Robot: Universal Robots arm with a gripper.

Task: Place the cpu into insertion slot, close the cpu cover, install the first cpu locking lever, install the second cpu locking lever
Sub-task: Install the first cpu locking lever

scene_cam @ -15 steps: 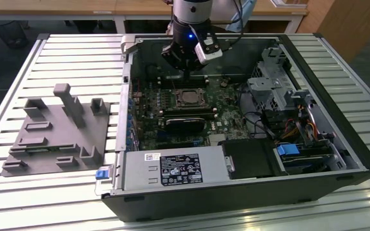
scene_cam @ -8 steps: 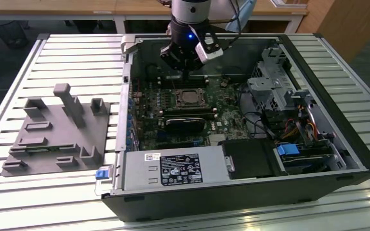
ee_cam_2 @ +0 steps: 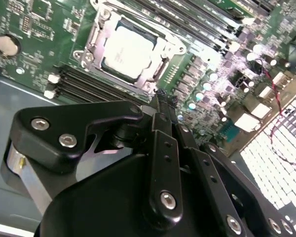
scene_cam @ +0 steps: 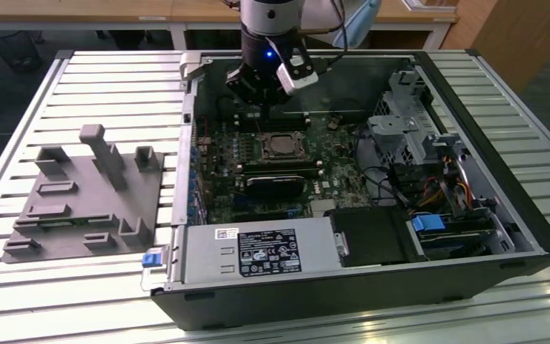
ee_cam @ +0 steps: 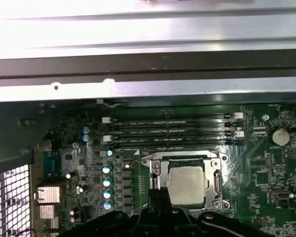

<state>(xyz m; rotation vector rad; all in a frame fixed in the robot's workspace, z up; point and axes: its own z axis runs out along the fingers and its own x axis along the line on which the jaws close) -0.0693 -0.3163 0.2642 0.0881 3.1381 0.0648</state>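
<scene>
The cpu (ee_cam_2: 128, 52) is a silver-grey square lying flat in the insertion slot (ee_cam: 149, 163) on the green board. The silvery cpu cover (ee_cam_2: 164, 47) lies down around it as a frame. Thin metal levers run along the socket's sides; I cannot tell whether they are latched. In the exterior view the socket (scene_cam: 280, 147) sits mid-board inside the open case. My gripper (ee_cam_2: 164, 98) hovers just beside the socket, on the side of the memory slots, with its black fingers together and nothing between them. Its tips (ee_cam: 160, 193) also reach the socket's edge in the first wrist view.
Long black memory slots (ee_cam: 170, 132) lie between the socket and the case wall (ee_cam: 148, 84). A black heatsink block (scene_cam: 275, 183) sits just in front of the socket. Drive cages and cables (scene_cam: 428, 165) are at the exterior view's right. A grey fixture (scene_cam: 84, 193) stands on the slatted table at its left.
</scene>
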